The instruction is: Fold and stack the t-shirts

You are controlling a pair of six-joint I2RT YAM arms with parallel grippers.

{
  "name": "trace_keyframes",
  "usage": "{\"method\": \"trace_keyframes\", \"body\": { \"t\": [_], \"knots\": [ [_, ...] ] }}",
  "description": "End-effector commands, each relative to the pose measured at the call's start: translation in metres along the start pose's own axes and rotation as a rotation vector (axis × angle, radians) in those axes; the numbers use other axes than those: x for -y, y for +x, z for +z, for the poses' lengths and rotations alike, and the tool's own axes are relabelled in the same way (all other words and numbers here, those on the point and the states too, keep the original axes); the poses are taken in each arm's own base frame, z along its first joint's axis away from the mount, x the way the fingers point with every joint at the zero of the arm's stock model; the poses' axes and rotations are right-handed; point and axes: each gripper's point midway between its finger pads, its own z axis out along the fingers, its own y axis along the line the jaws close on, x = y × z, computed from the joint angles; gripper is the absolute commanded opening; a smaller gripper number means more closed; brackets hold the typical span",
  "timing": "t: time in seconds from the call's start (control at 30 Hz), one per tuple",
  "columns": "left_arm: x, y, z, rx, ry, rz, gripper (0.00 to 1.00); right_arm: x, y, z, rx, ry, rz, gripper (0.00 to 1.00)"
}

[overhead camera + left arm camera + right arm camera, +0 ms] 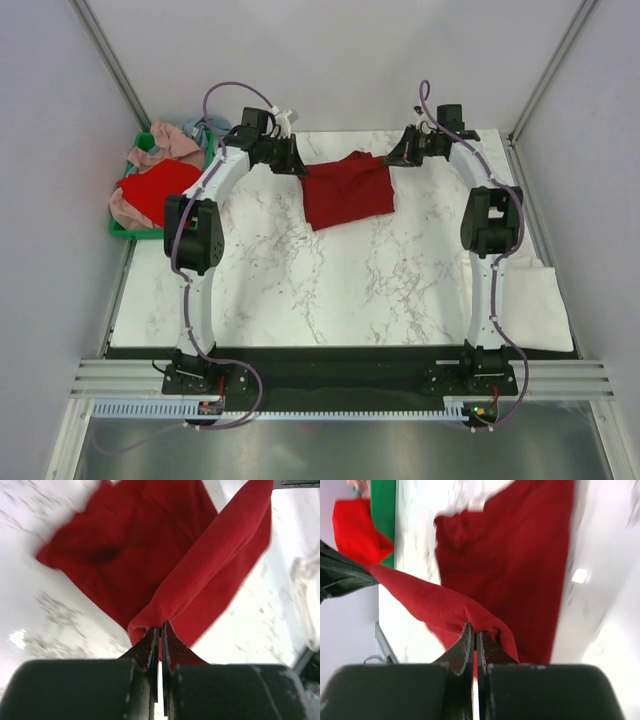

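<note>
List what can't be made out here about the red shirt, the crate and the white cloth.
Top view: the wrists hide where the shirt is pinched.
Wrist views: left tool and right tool are shut on it, but blur hides collar and sleeves.
Crate, top view: the pile overlaps and the left arm covers part; count unclear.
White cloth, top view: right arm covers its edge; shirt or not, unclear.

Bright, even overhead light, faint shadows; top view sharp. Wrist views motion-blurred: crimson t-shirt [150,545] edges smear, table [600,630] glares.
</note>
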Motion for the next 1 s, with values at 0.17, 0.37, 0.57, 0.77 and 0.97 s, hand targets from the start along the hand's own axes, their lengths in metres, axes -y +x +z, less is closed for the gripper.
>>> {"method": "trace_keyframes", "body": {
  "t": [0.17,0.37,0.57,0.77,0.97],
  "knots": [
    [-0.083,-0.052,0.034,0.156,-0.226,0.087,0.07,-0.015,-0.101,0.064,0.319,-0.142,-0.184,0.24],
    [-0.063,-0.106,-0.012,0.315,-0.352,0.172,0.56,-0.063,-0.125,0.044,0.414,-0.150,-0.370,0.61],
    [-0.022,-0.106,-0.038,0.319,-0.243,0.208,0.57,-0.039,-0.096,0.008,0.319,-0.004,-0.315,0.75],
    [0.038,-0.044,-0.016,0.127,0.185,0.048,0.51,0.009,-0.029,0.008,0.113,0.116,-0.293,0.76],
    [0.052,0.014,0.011,-0.010,0.387,-0.095,0.55,0.039,-0.009,0.016,0.043,0.096,-0.220,0.77]
  ]
}}
